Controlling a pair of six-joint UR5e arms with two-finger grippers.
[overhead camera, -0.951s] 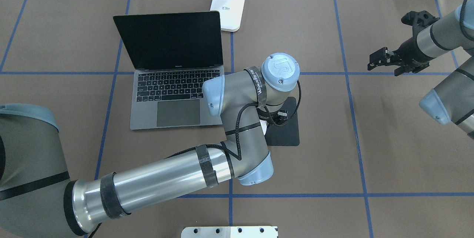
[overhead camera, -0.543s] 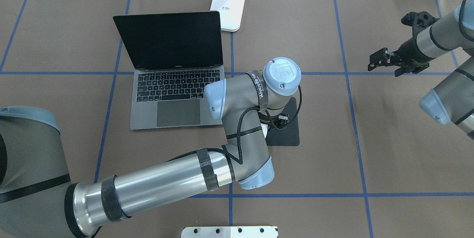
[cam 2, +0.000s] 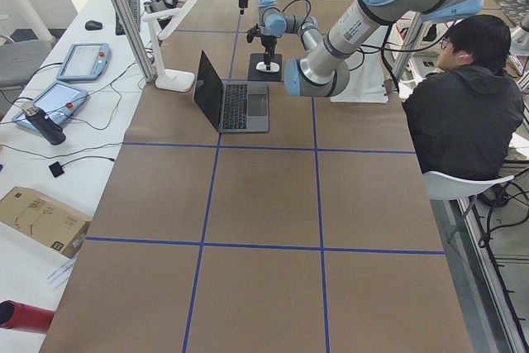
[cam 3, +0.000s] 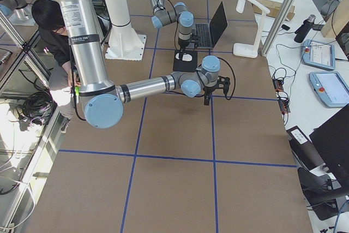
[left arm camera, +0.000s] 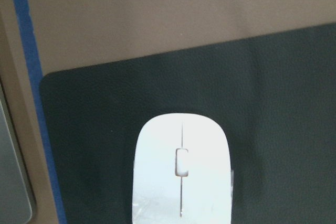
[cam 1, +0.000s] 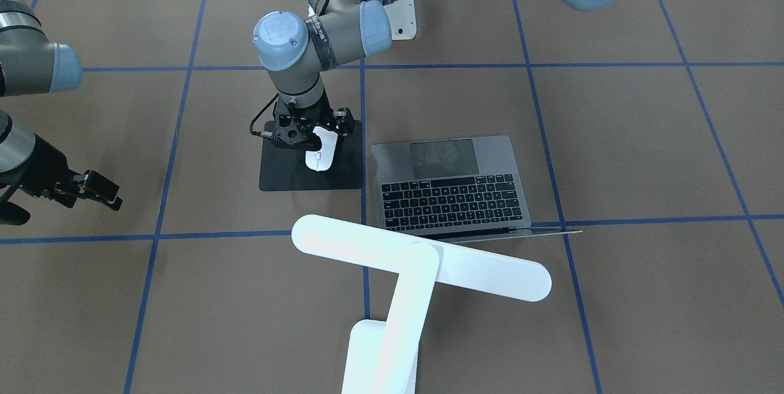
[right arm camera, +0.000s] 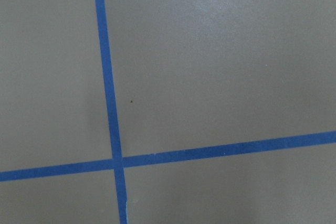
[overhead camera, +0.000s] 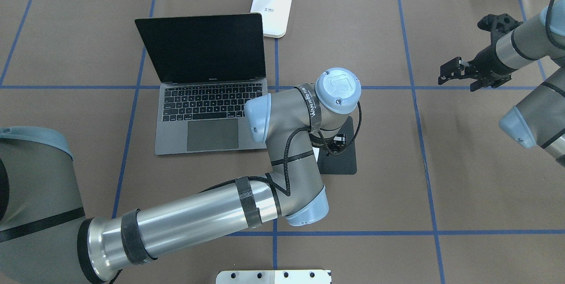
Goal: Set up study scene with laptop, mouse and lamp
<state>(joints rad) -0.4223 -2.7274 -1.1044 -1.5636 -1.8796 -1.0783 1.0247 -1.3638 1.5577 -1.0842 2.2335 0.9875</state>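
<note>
Exterior front-facing: left pincer (cam 1: 317,136) over mouse (cam 1: 320,158) on black pad (cam 1: 285,178), at 9 o'clock from laptop (cam 1: 453,189); grip unclear. Right pincer (cam 1: 101,192) holds nothing, opening unclear. Wrist cap (cam 1: 280,31) reads "UR".

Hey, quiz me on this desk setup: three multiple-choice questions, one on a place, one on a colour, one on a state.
1. What is under the mouse? A) black pad B) a book C) a plate
2. What colour is the lamp? A) black B) red C) white
3. The laptop is: A) shut B) open, screen dark C) open, screen lit

1 A: the left wrist view shows the pad around it.
2 C: its bar head and arm are white.
3 B: lid raised, screen black.
</note>
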